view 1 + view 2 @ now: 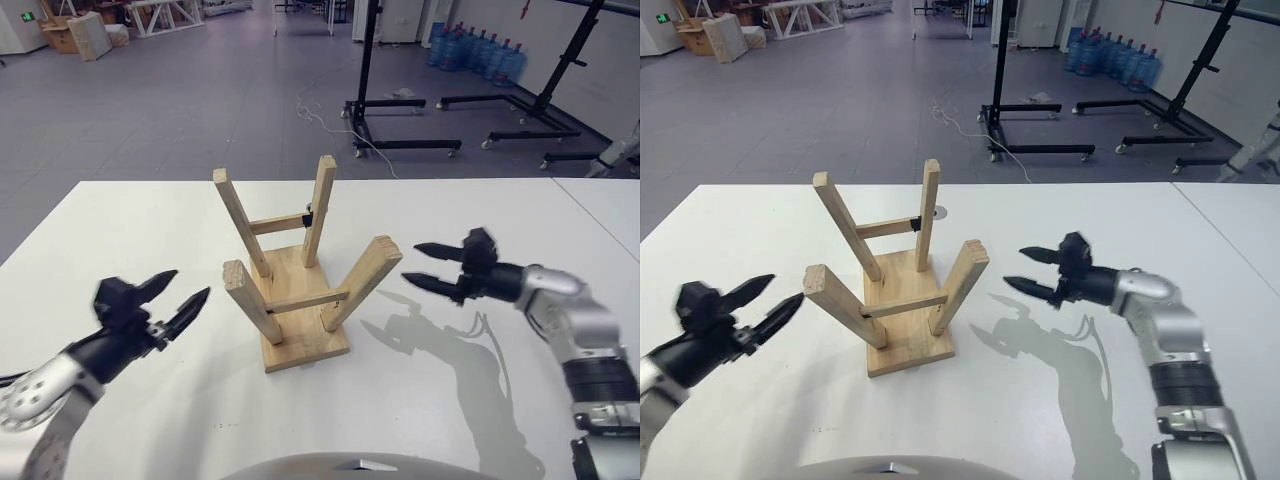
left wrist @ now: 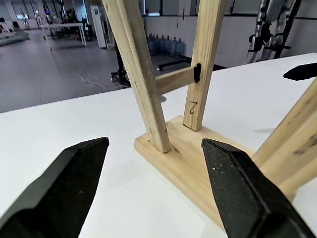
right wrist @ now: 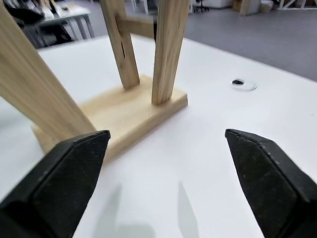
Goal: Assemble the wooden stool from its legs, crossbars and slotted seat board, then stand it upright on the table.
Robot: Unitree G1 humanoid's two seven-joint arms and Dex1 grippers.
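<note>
Stool (image 1: 295,275) rests upside down on the table (image 1: 120,230), seat board (image 1: 305,345) down, between my spread left hand (image 1: 191,282) and spread right hand (image 1: 410,263). The back right leg (image 2: 205,59) bears a handwritten 2.

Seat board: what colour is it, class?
The seat board is pale, unpainted wood; left wrist view shows it best.
</note>
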